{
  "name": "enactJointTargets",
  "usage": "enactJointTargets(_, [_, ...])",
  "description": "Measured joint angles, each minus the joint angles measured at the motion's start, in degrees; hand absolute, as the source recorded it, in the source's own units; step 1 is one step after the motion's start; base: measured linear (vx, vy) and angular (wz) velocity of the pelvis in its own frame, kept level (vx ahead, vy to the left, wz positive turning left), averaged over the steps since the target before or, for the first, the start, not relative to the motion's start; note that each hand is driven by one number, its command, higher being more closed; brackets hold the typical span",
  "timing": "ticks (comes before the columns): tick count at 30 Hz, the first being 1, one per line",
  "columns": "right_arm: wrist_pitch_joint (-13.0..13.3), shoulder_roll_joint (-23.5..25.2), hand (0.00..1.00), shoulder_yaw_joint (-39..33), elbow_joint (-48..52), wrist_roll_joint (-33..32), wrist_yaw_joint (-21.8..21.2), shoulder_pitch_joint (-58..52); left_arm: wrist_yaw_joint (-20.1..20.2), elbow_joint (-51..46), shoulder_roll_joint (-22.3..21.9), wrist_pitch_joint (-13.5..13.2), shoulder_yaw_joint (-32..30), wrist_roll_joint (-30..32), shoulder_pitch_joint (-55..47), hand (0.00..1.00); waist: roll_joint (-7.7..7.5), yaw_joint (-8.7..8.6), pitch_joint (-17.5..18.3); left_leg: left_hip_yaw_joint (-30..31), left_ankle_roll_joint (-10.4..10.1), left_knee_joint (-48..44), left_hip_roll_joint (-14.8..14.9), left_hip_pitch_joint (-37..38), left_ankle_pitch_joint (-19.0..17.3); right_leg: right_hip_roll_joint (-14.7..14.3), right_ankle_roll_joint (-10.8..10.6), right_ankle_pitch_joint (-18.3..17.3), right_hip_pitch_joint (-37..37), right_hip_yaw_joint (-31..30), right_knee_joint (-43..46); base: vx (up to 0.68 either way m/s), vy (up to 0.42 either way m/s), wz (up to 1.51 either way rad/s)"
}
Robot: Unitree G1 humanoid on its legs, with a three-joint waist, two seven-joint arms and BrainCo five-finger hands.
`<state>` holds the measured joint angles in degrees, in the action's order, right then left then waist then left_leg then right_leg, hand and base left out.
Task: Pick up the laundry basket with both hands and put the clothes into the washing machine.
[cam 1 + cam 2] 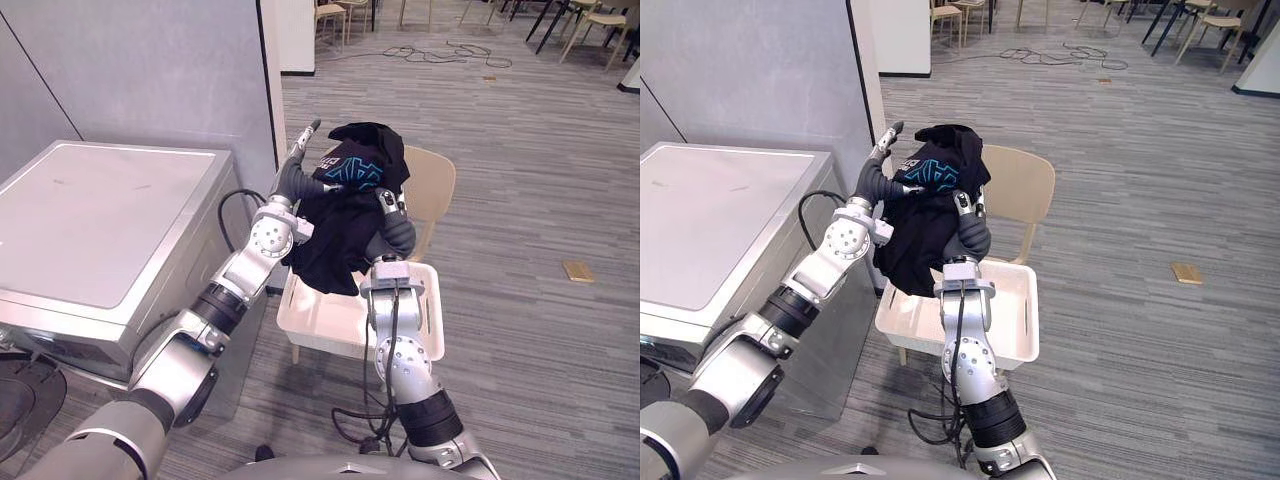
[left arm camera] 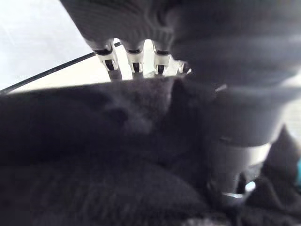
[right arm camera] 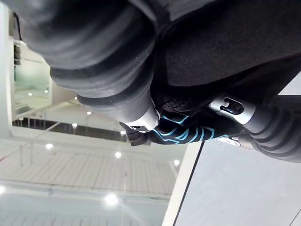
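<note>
A black garment (image 1: 345, 215) with a blue print hangs in the air between both hands, above a white laundry basket (image 1: 430, 310) that rests on a tan chair (image 1: 432, 178). My left hand (image 1: 297, 180) is raised at the garment's left side, open, with its thumb across the cloth. My right hand (image 1: 396, 230) reaches up from below on the garment's right side, with its thumb and fingers mostly spread against the cloth. In the right wrist view the blue print (image 3: 188, 134) shows just past that hand. The washing machine (image 1: 100, 220) stands to the left, seen from above with its grey lid flat.
A grey wall panel (image 1: 150, 70) rises behind the washing machine. A small wooden block (image 1: 577, 271) lies on the floor to the right. Chairs and loose cables (image 1: 440, 52) stand far back. Open floor lies to the right of the basket.
</note>
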<state>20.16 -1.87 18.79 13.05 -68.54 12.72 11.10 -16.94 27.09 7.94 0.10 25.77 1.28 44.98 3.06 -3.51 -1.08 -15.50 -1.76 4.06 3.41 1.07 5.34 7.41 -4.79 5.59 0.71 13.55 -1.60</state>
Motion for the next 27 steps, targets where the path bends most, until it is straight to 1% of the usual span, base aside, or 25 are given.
enactJointTargets(2, [0.06,-0.77,1.00,-0.17,0.00,-0.99,0.01,0.00,1.17,3.32,-0.27,0.24,0.87,-0.63,1.21,0.00,0.02,-0.23,0.01,-0.15,-0.05,0.08,0.00,-0.15,0.04,-0.02,-0.04,0.12,0.31,-0.25,-0.06,0.01,-0.004,-0.06])
enactJointTargets(3, [0.04,-0.95,1.00,-0.49,0.00,-1.01,0.01,0.00,1.70,4.61,-0.65,0.48,1.67,-2.17,1.48,1.00,0.02,-0.50,0.01,-0.16,-0.08,0.10,0.00,-0.17,0.06,-0.02,-0.06,0.15,0.33,-0.27,-0.11,0.00,0.000,0.00])
enactJointTargets(7, [0.44,-0.96,1.00,-1.67,0.00,-1.14,0.03,0.00,3.62,7.55,-2.07,0.84,5.02,-5.87,1.70,1.00,0.02,-0.95,0.01,-0.16,-0.09,0.13,0.00,-0.16,0.06,-0.02,-0.07,0.16,0.30,-0.27,-0.17,0.00,0.000,0.00])
enactJointTargets(8, [0.74,-0.96,1.00,-1.71,0.00,-1.34,0.03,0.00,5.56,8.07,-2.16,0.84,6.41,-8.17,1.70,1.00,0.02,-1.20,0.01,-0.16,-0.09,0.14,0.00,-0.16,0.06,-0.01,-0.07,0.16,0.30,-0.27,-0.18,0.00,0.000,0.00])
enactJointTargets(9, [0.87,-0.96,1.00,-1.71,0.00,-1.34,0.03,0.00,6.27,8.28,-2.21,0.84,7.28,-9.10,1.71,1.00,0.02,-1.32,0.01,-0.16,-0.09,0.14,0.00,-0.16,0.06,-0.01,-0.07,0.16,0.30,-0.28,-0.18,0.00,0.000,0.00])
enactJointTargets(11, [1.09,-0.96,1.00,-1.76,0.01,-1.39,0.03,0.00,8.67,8.39,-2.57,0.83,10.79,-13.90,1.70,1.00,0.02,-1.58,0.01,-0.19,-0.09,0.14,0.01,-0.12,0.06,0.12,-0.08,0.17,0.27,-0.29,-0.18,0.00,0.000,0.00])
enactJointTargets(13, [1.17,-0.96,1.00,-2.01,0.01,-1.39,0.03,0.00,9.56,8.38,-3.30,0.79,12.34,-16.31,1.70,1.00,0.02,-1.65,0.01,-0.19,-0.09,0.14,0.02,-0.10,0.06,0.19,-0.09,0.19,0.23,-0.29,-0.18,0.00,0.000,0.00])
enactJointTargets(14, [1.47,-0.97,1.00,-2.05,0.01,-1.39,0.04,0.00,9.68,8.33,-4.02,0.63,12.88,-18.35,1.70,1.00,0.02,-1.66,0.01,-0.18,-0.10,0.13,0.03,-0.08,0.07,0.19,-0.08,0.21,0.21,-0.28,-0.18,0.00,0.000,0.00])
enactJointTargets(18, [2.72,-0.86,1.00,-2.12,0.74,-1.38,0.16,-0.01,9.39,7.23,-5.77,-0.05,13.23,-22.51,1.71,1.00,0.09,-1.82,0.06,-0.20,-0.05,0.14,-0.08,0.01,0.11,0.15,-0.21,0.30,0.09,-0.22,-0.18,0.00,0.000,0.00])
enactJointTargets(20, [3.67,-0.85,1.00,-2.12,2.69,-1.33,0.40,-0.23,8.25,5.55,-6.66,-0.68,13.24,-24.97,1.72,1.00,0.19,-1.90,0.13,-0.19,0.02,0.15,-0.22,0.01,0.16,0.20,-0.30,0.34,0.06,-0.18,-0.18,0.00,0.000,0.00])
enactJointTargets(25, [5.17,-0.76,1.00,-2.13,7.87,-1.14,0.43,-1.79,6.69,1.15,-6.99,-1.65,13.95,-27.75,1.73,1.00,0.48,-1.89,0.32,0.00,0.19,0.24,-0.53,0.05,0.28,0.50,-0.50,0.42,-0.14,0.10,-0.19,0.00,0.000,0.03])
enactJointTargets(27, [5.54,-0.61,1.00,-2.12,9.59,-0.78,0.39,-1.93,5.30,-0.89,-7.05,-1.81,13.95,-28.21,1.73,1.00,0.53,-1.99,0.36,0.17,0.28,0.24,-0.64,0.16,0.35,0.61,-0.55,0.45,-0.35,0.29,-0.18,0.00,0.000,0.04])
